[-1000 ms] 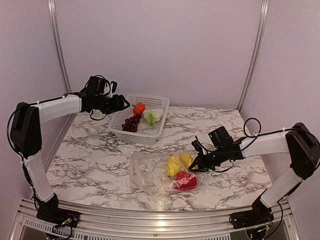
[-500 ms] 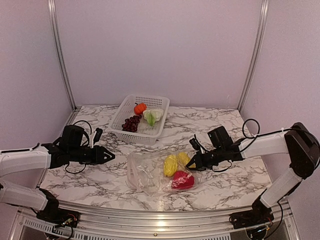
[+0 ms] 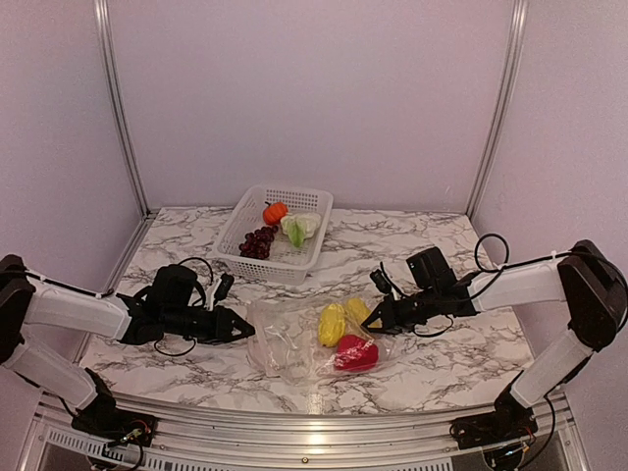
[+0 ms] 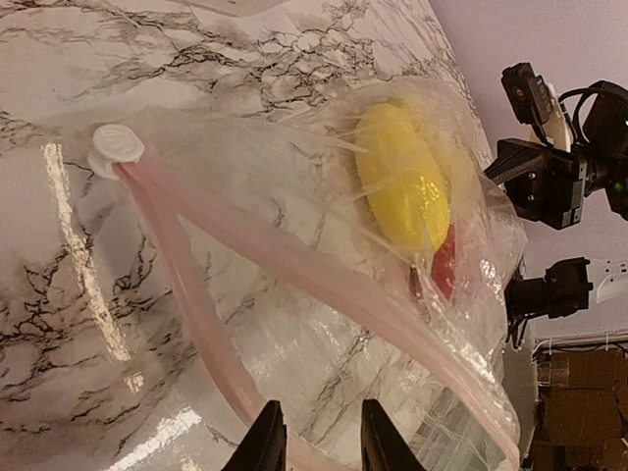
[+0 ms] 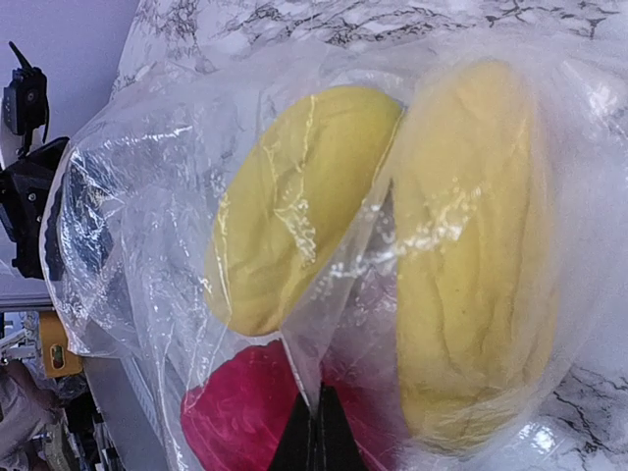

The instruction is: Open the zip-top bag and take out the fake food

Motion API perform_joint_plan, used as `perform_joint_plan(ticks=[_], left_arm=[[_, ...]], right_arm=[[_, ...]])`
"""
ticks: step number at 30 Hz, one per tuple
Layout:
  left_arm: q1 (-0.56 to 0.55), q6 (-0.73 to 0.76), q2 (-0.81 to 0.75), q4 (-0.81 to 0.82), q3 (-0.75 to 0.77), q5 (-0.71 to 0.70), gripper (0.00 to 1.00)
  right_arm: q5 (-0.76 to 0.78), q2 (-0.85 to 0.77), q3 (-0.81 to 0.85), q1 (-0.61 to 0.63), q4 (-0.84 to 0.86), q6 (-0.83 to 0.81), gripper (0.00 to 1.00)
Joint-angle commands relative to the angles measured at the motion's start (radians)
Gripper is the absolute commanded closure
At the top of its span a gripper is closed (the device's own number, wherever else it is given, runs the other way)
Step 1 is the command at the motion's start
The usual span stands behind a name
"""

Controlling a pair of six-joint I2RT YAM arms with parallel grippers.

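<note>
Two tools meet the zip-top bag from opposite sides, near the front edge of the marble worktop. The left tool, fingers spread, sits at the bag's left edge, where the pinkish zip strip lies parted; bare marble stretches behind it. The right tool, tips pressed together, pinches a fold of plastic at the bag's right end. Both arms reach low and inward, forearms close to the worktop. Two yellow pieces and a red piece lie inside the bag. Well apart at the far side, a white basket holds an orange fruit, grapes and cabbage.
</note>
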Motion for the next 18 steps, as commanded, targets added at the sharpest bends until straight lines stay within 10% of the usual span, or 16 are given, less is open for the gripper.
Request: perform_joint_plan(ticks=[1, 18], left_arm=[[-0.054, -0.024, 0.16, 0.139, 0.081, 0.045, 0.74], [-0.196, -0.077, 0.623, 0.363, 0.394, 0.041, 0.62]], right_arm=[[-0.019, 0.016, 0.015, 0.015, 0.023, 0.012, 1.0], [-0.059, 0.191, 0.097, 0.027, 0.042, -0.018, 1.0]])
